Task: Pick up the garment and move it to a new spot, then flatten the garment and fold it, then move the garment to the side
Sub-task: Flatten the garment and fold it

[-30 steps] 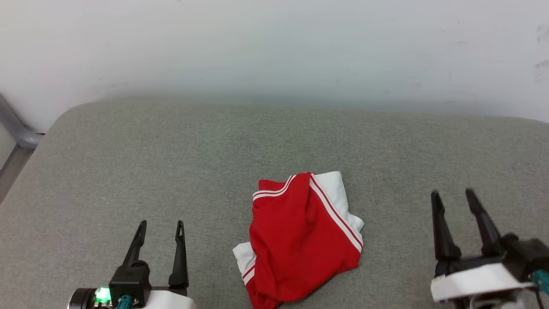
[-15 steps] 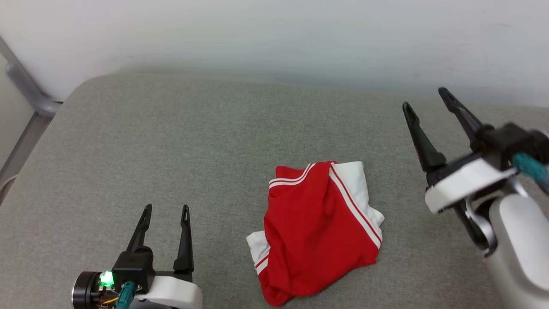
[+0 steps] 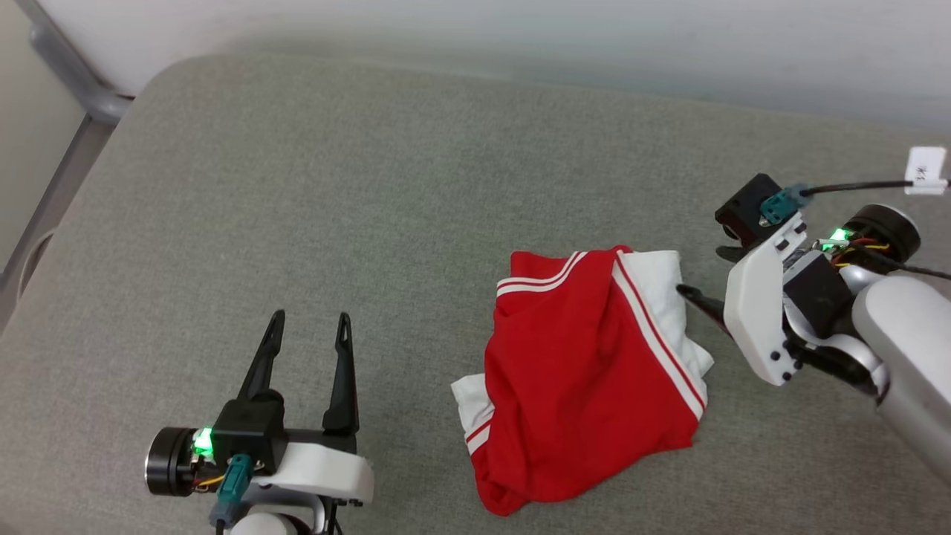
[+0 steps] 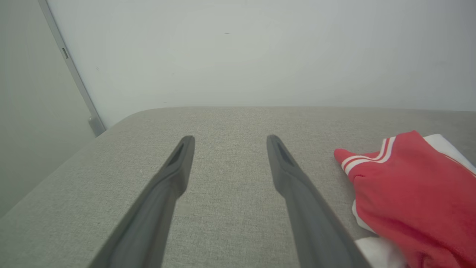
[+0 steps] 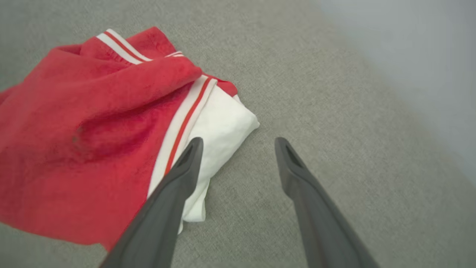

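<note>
The garment [image 3: 587,371] lies crumpled on the grey cushioned surface [image 3: 371,186]: red cloth with a white sleeve and red-and-white striped trim, no print showing. My right gripper [image 3: 702,271] is open at its right edge, fingers pointing left at the white sleeve [image 3: 669,297]. In the right wrist view the gripper [image 5: 238,141] is still well above the surface, its left finger [image 5: 178,175] over the white sleeve [image 5: 219,123] of the garment [image 5: 93,130], nothing between the jaws. My left gripper [image 3: 310,318] is open and empty, well left of the garment. The left wrist view has the gripper [image 4: 229,138] over bare fabric, the garment [image 4: 409,186] to its right.
A pale wall [image 3: 594,37] runs along the far edge of the surface. A grey metal rail [image 3: 67,67] stands at the far left corner. A cable with a white tag [image 3: 927,169] trails from my right wrist. Bare grey fabric surrounds the garment.
The head camera has tilted down and shifted. My right arm rose from the lower right, then turned and came down toward the garment's white sleeve. The left gripper has kept its place.
</note>
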Available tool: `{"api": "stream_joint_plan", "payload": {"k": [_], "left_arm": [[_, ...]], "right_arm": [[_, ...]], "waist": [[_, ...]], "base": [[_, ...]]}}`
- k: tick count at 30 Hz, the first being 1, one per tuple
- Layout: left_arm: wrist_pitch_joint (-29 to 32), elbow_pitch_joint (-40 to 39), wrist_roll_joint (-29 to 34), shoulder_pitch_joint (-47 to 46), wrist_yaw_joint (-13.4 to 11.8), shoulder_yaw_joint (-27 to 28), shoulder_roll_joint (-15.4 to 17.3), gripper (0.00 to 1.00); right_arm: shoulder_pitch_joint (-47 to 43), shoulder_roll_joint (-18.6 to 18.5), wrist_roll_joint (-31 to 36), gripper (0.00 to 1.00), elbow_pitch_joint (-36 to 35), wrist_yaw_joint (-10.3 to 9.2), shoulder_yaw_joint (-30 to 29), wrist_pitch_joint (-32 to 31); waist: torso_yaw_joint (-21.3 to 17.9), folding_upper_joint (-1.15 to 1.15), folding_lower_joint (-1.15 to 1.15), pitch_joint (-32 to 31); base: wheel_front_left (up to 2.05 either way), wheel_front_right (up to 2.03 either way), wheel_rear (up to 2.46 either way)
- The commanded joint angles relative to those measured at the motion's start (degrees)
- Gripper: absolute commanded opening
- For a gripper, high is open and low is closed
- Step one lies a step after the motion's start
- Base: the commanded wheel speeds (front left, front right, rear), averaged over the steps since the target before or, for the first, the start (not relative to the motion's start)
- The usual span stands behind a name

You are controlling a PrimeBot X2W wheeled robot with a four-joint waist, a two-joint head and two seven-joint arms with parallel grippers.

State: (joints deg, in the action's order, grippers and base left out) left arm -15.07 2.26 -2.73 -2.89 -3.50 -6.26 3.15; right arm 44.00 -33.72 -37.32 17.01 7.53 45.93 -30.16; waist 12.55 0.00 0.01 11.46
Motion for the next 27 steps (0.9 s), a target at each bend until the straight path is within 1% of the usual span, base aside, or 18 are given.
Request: {"api": "stream_joint_plan", "payload": {"k": [1, 5, 10, 12, 15, 19, 20, 21, 22, 27], "left_arm": [[-0.2, -0.1, -0.1, -1.1, -0.2, -0.2, -0.1, 1.0], [-0.2, -0.1, -0.8, -2.8, -0.9, -1.6, -0.2, 1.0], [-0.2, -0.3, -2.7, -4.5, -2.1, -3.9, -0.3, 1.0], [-0.2, -0.2, -3.3, -5.0, -2.7, -4.6, -0.3, 1.0], [-0.2, 0.1, -3.9, -5.7, -3.2, -5.3, -0.3, 1.0], [-0.2, 0.5, -4.0, -5.7, -3.7, -5.3, -0.3, 1.0], [-0.2, 0.6, -3.9, -5.6, -3.7, -5.2, -0.3, 1.0], [-0.2, 0.7, -3.8, -5.5, -3.7, -5.1, -0.3, 1.0], [-0.2, 0.8, -3.7, -5.3, -3.7, -5.0, -0.3, 1.0], [-0.2, 1.1, -2.8, -4.4, -3.2, -4.3, -0.3, 1.0]], "right_arm": [[1.9, -1.2, -1.2, 1.0, 0.0, -0.08, 1.3, -1.9], [5.2, -2.2, -4.7, 1.0, 1.3, -0.08, 5.8, -6.9], [7.6, -1.9, -6.1, 1.0, 4.9, -0.07, 10.9, -9.9], [7.5, -1.9, -6.4, 1.0, 6.6, -0.06, 14.0, -11.0], [6.4, -1.8, -7.5, 1.0, 8.3, -0.04, 18.4, -11.7], [6.1, -1.5, -9.0, 1.0, 9.1, 0.05, 22.1, -9.9], [6.5, -1.5, -9.3, 0.45, 9.2, 0.08, 22.8, -9.2], [6.9, -1.5, -9.5, 0.33, 9.3, 0.08, 23.1, -8.2], [7.6, -1.5, -9.5, 0.0, 9.3, 0.07, 23.4, -7.0], [11.3, -1.7, -10.0, 0.0, 9.2, -0.08, 22.7, 0.6]], "waist": [[1.3, 0.0, -0.01, 1.9], [2.8, 0.0, -0.01, 4.6], [4.7, 0.0, -0.01, 7.6], [5.2, 0.0, -0.01, 8.3], [5.6, 0.0, -0.01, 8.8], [5.4, 0.0, -0.01, 8.6], [5.2, 0.0, -0.01, 8.4], [4.9, 0.0, -0.01, 8.2], [4.6, 0.0, -0.01, 7.8], [2.7, 0.0, -0.01, 5.0]], "base": [[0.0, 0.0, 0.0], [0.0, 0.0, 0.0], [0.0, 0.0, 0.0], [0.0, 0.0, 0.0], [0.0, 0.0, 0.0], [0.0, 0.0, 0.0], [0.0, 0.0, 0.0], [0.0, 0.0, 0.0], [0.0, 0.0, 0.0], [0.0, 0.0, 0.0]]}}
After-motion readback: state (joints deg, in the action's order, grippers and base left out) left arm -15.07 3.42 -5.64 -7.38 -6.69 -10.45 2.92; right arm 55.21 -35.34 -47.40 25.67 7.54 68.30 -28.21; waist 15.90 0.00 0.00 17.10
